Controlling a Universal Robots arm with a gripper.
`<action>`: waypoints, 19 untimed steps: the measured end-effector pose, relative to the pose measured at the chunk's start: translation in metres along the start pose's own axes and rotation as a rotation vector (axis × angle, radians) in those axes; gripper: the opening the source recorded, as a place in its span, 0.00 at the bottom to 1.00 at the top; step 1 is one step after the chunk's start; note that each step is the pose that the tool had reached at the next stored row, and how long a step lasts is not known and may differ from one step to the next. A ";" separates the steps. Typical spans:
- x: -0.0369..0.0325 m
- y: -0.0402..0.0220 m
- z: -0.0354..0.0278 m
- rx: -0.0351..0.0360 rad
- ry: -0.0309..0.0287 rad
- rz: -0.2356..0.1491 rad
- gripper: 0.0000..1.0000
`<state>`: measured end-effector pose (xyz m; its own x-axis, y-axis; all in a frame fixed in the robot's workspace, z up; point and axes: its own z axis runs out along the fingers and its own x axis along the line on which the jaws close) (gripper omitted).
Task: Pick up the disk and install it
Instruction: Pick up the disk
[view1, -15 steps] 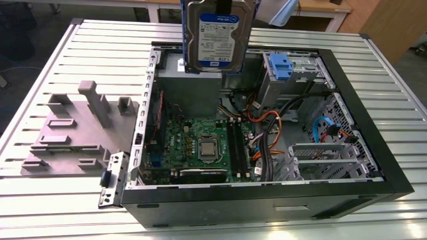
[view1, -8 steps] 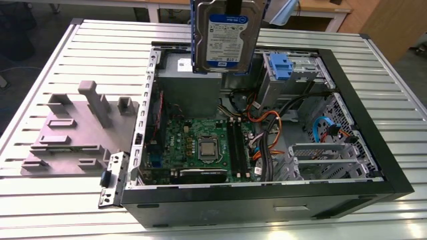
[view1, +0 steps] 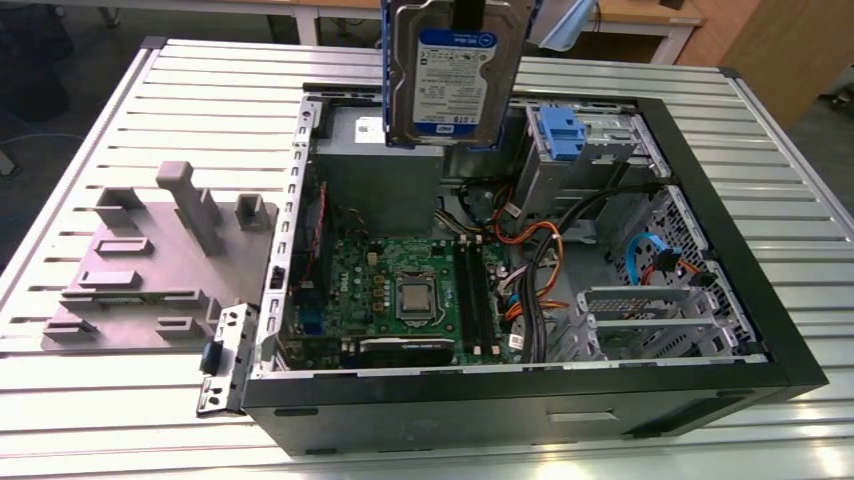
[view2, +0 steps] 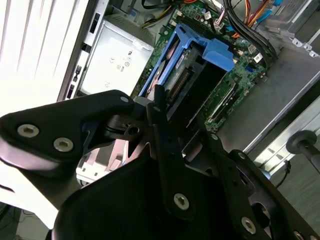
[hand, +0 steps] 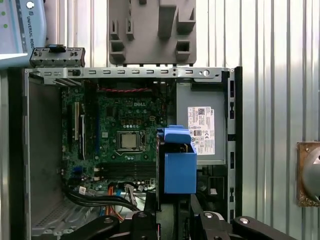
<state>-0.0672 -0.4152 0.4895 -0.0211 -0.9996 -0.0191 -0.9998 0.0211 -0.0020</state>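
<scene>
The disk (view1: 450, 75), a silver hard drive with a white-and-blue label and blue carrier rails, hangs upright in the air above the back of the open computer case (view1: 534, 385). My gripper (view1: 467, 10) is shut on its upper edge at the top of the exterior view. In both wrist views the disk's blue carrier (view2: 200, 55) (hand: 177, 167) sticks out from between my black fingers, with the gripper (view2: 160, 107) (hand: 171, 212) clamped on it. Under the disk lie the motherboard (hand: 122, 135) and the grey power-supply box (hand: 200, 125).
A metal drive cage with a blue latch (view1: 561, 135) sits at the case's back, on the exterior view's right. Cables (view1: 534, 260) run beside the motherboard (view1: 400, 290). A grey moulded fixture (view1: 147, 260) lies on the slatted table on the exterior view's left.
</scene>
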 end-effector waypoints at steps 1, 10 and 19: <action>0.0010 0.0000 0.0001 0.0001 0.0000 0.000 0.35; 0.0173 -0.0003 0.0004 0.0000 0.0000 0.000 0.35; 0.0372 -0.0007 0.0008 0.0001 -0.0001 0.000 0.35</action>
<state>-0.0673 -0.4524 0.4880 -0.0212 -0.9996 -0.0192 -0.9998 0.0213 -0.0021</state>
